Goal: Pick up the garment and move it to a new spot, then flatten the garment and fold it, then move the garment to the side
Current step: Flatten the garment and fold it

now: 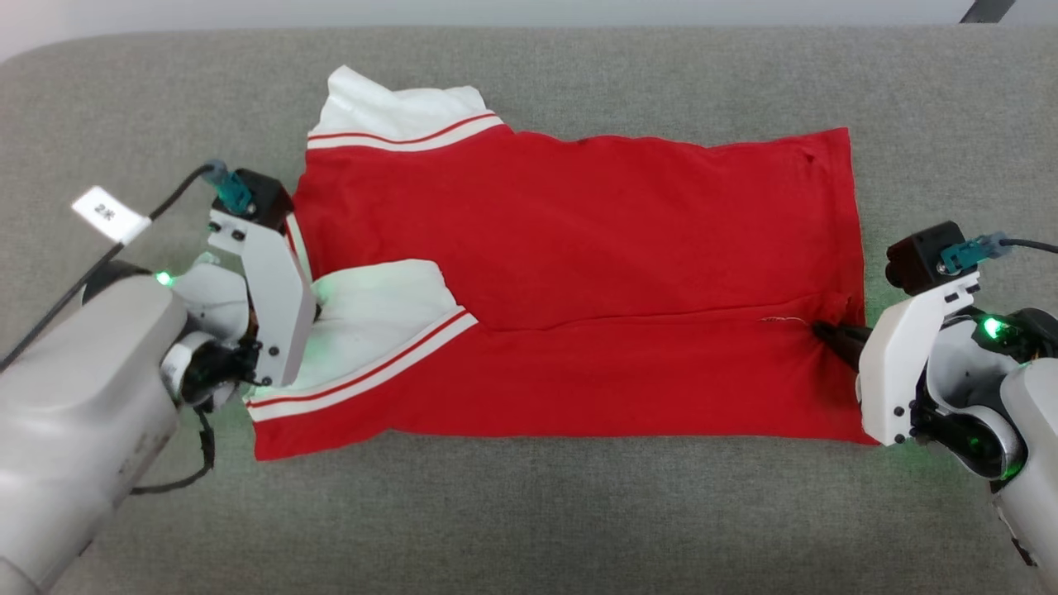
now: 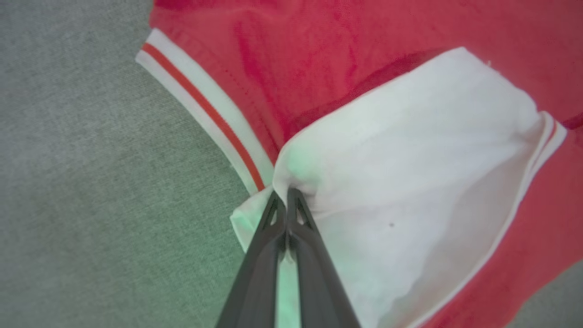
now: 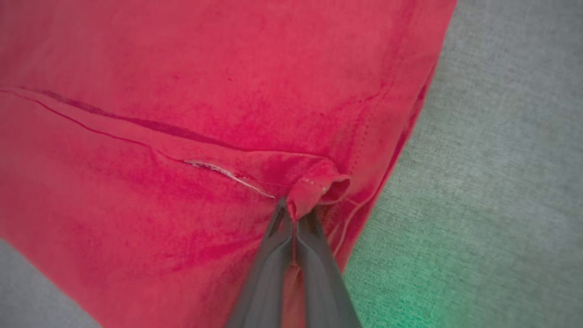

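Observation:
The garment (image 1: 579, 248) lies spread on the grey surface, plain red side up, its near long edge folded over toward the middle. White striped sleeves show at its left end. My left gripper (image 2: 285, 193) is shut on the near white sleeve (image 2: 410, 182) at the garment's left edge; in the head view its fingers are hidden behind the white wrist housing (image 1: 269, 289). At the right end, my right gripper (image 3: 295, 210) is shut on a bunched bit of the red hem (image 3: 319, 187), seen in the head view as dark fingertips (image 1: 831, 335) on the folded edge.
The grey padded surface (image 1: 579, 512) runs all around the garment, with bare room in front and to both sides. A white paper tag (image 1: 110, 213) hangs on the left arm's cable. The surface's rounded far edge lies along the top.

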Robot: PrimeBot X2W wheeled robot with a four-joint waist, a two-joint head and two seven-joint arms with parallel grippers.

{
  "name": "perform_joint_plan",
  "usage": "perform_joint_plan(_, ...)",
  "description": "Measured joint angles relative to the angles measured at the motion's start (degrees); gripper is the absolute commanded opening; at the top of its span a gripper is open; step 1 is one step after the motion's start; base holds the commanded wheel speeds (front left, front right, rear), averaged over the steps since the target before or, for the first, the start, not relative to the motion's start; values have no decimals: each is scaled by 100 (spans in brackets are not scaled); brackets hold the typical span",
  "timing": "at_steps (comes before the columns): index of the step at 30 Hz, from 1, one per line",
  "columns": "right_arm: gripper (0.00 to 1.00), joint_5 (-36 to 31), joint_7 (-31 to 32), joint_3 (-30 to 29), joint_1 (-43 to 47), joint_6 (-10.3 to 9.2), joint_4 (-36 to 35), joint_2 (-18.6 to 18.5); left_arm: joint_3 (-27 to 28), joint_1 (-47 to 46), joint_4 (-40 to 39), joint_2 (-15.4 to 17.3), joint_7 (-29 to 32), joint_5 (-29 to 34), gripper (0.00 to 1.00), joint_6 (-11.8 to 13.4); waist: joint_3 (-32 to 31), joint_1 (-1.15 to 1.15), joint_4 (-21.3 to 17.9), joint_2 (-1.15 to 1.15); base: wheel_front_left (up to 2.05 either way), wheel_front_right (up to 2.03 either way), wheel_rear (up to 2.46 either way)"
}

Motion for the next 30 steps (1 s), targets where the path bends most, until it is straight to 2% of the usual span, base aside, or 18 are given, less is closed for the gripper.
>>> perform_joint_plan(1, 9, 4, -21, 29, -36, 0, 45, -5, -9, -42, 88, -44, 20, 0, 100, -30, -12, 0, 2, 0, 0, 0, 0)
perform_joint_plan(3, 45, 34, -44, 80, -81, 0, 105, -12, 0, -105, 237, -118, 21, -8, 100, -69, -45, 0, 12, 0, 0, 0, 0)
perform_joint_plan(4, 84, 54, -92, 85, -93, 0, 129, -18, -8, -140, 283, -143, 20, -5, 100, -87, -68, 0, 21, 0, 0, 0, 0)
perform_joint_plan(5, 84, 54, -92, 85, -93, 0, 129, -18, -8, -140, 283, -143, 20, -5, 100, -87, -68, 0, 21, 0, 0, 0, 0)
perform_joint_plan(6, 100, 71, -129, 90, -93, 0, 149, -27, -7, -176, 308, -159, 11, 3, 100, -120, -94, 0, 32, 0, 0, 0, 0)
perform_joint_plan(12, 100, 85, -523, -30, -56, 0, 83, -146, 97, -314, 349, -169, -12, -40, 100, -92, -289, 0, 144, 0, 0, 0, 0)
perform_joint_plan(18, 100, -118, -1283, -664, 326, 0, -156, -172, 103, -201, -105, -13, 255, -204, 100, 51, -507, 0, 313, 0, 0, 0, 0)
perform_joint_plan(24, 100, -759, -2137, -1696, 846, 0, -493, 242, 51, 242, -709, 235, 706, -485, 100, 467, -710, 0, 454, 0, 0, 0, 0)
perform_joint_plan(30, 100, -1383, -2388, -2446, 1324, 0, -1160, 828, 108, 671, -1094, 452, 889, -825, 100, 854, -798, 0, 408, 0, 0, 0, 0)
